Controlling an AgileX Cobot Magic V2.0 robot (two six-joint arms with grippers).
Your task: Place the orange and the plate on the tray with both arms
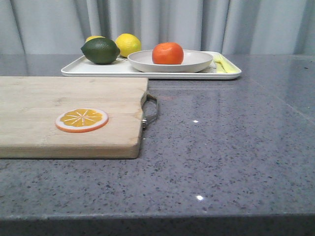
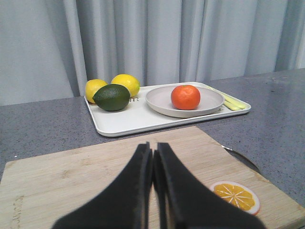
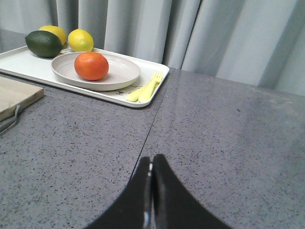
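The orange rests in the off-white plate, and the plate sits on the white tray at the back of the table. The wrist views show the same: orange in plate on tray; orange in plate on tray. My left gripper is shut and empty above the wooden cutting board, well short of the tray. Over bare grey tabletop my right gripper is shut on nothing. Neither gripper shows in the front view.
A green lime and two yellow lemons lie on the tray's left part, a yellow fork on its right end. The cutting board with metal handle carries an orange slice.
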